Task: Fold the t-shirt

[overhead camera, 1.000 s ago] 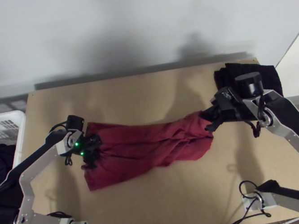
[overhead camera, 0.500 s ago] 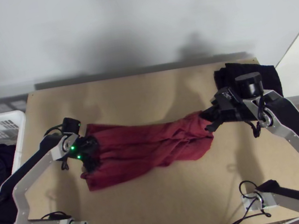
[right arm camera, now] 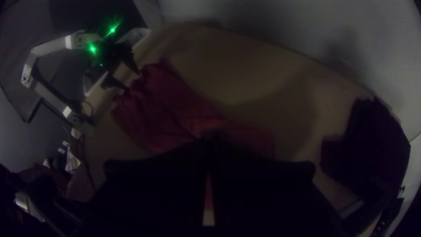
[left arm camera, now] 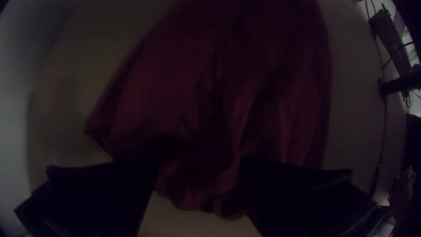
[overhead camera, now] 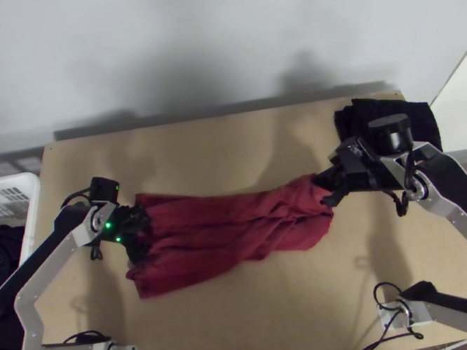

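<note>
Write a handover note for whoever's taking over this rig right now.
Left gripper: open, fingers either side of bunched cloth at one end of the red t-shirt.
Right gripper: shut on the shirt's other end.
Shirt: mid-table, a long, creased strip.
Done: shirt drawn narrow; I can't tell how many layers.
Left: probably smooth the creases, then fold end to end.
Nearby: black cloth, far right corner.

The white basket is cut off — top view, left edge.
</note>
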Robot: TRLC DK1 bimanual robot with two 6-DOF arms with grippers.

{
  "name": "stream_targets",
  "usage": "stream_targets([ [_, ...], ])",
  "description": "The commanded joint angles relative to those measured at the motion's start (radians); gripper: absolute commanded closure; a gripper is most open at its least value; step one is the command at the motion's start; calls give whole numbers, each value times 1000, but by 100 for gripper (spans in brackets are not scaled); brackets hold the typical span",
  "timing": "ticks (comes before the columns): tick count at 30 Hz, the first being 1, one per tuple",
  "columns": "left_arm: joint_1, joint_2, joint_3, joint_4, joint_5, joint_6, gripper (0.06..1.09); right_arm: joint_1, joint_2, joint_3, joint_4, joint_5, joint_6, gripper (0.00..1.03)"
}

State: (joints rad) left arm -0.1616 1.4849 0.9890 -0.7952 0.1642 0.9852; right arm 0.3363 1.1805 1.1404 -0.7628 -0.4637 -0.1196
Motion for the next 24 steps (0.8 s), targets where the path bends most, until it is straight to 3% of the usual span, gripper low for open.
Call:
stream_targets([
  [1,-3,23,-4,-4,1,17,30,-2,-2,2,0,0,1,100],
  [5,-1,23,-10,-4,1,24,42,-2,-2,4,0,0,3,100],
  [13,-13,21,-55,-19,3,24,43,-3,1,2,3,2,3,100],
  [18,-16,23,-58,-12,3,26,54,-3,2,4,3,2,3,100],
  [22,-7,21,-49,4,17,15,74,-3,4,9,3,2,3,100],
  [24,-4,25,-43,7,17,12,104,-3,4,7,3,2,3,100],
])
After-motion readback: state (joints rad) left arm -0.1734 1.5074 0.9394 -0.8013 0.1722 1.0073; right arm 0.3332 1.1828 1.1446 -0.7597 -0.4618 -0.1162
